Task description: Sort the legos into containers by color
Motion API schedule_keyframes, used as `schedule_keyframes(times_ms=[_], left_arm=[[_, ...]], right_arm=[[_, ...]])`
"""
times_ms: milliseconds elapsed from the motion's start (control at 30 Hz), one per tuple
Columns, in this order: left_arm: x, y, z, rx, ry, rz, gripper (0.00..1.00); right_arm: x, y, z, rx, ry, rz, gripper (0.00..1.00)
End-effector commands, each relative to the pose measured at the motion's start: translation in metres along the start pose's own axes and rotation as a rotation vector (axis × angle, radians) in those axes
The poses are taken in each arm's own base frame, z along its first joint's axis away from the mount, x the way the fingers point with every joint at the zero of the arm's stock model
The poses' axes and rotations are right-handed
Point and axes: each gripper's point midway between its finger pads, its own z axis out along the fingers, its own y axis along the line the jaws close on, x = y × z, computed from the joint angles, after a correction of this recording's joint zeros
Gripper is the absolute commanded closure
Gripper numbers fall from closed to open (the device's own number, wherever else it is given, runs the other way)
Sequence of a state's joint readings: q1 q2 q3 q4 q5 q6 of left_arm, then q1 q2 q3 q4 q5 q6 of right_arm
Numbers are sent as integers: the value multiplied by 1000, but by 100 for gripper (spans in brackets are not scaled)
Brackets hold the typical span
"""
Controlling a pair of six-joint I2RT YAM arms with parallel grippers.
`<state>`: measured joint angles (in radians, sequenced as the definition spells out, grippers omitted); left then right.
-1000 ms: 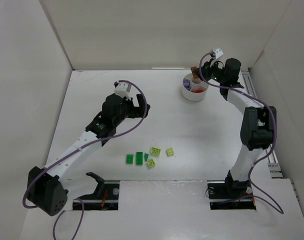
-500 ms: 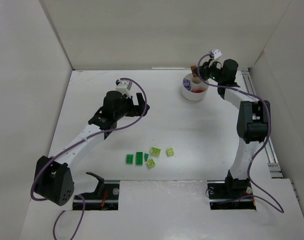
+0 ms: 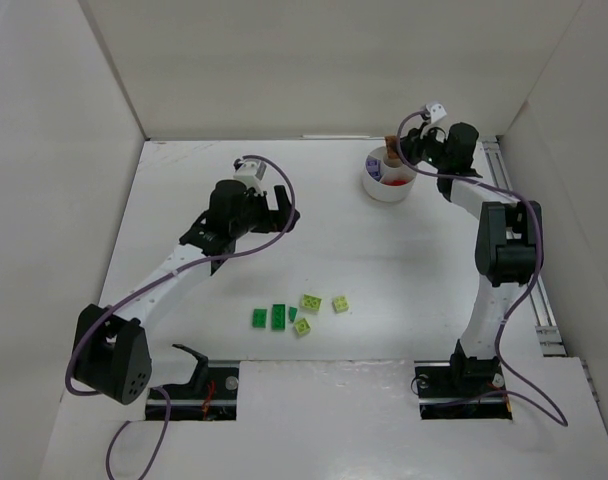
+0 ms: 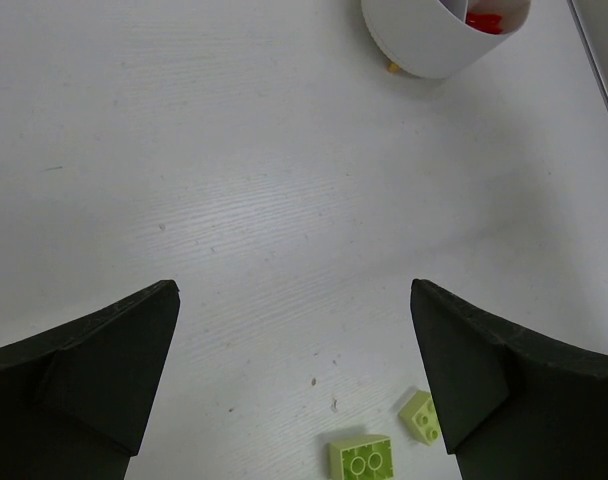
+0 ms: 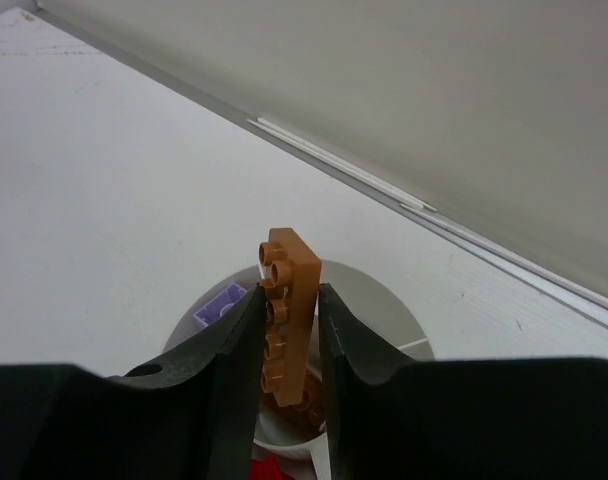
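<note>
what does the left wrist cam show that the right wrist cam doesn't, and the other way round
Only the left wrist: the open left gripper and two lime bricks lying on the surface near the bottom edge.
Only the right wrist: the right gripper shut on an upright orange-brown plate above the dish, a purple piece in one compartment, and the back wall.
Both: the white dish with red pieces inside, and the table.

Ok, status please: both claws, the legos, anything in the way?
Right claw shut on orange-brown plate over dish. Left claw open, empty. Green and lime legos unsorted. Nothing blocking.
</note>
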<state>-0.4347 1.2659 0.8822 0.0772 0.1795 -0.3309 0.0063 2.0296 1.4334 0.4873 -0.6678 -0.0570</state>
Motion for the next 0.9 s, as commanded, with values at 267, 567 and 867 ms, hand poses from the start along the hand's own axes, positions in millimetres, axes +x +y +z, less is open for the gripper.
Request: schedule_keyframes(times_ms=[267,567,867], left_arm=[[-13,-12,-12,40,-34,-44,0],[31,-1,-32,-29,94,-208,0],[66,29,-61,-252,133,-440,0]], right_arm=[[-21,-4,-7,18,-58,-58,52],[-39,37,-35,105,33,-65,1],[-13,147,-96,284,227,36,1]])
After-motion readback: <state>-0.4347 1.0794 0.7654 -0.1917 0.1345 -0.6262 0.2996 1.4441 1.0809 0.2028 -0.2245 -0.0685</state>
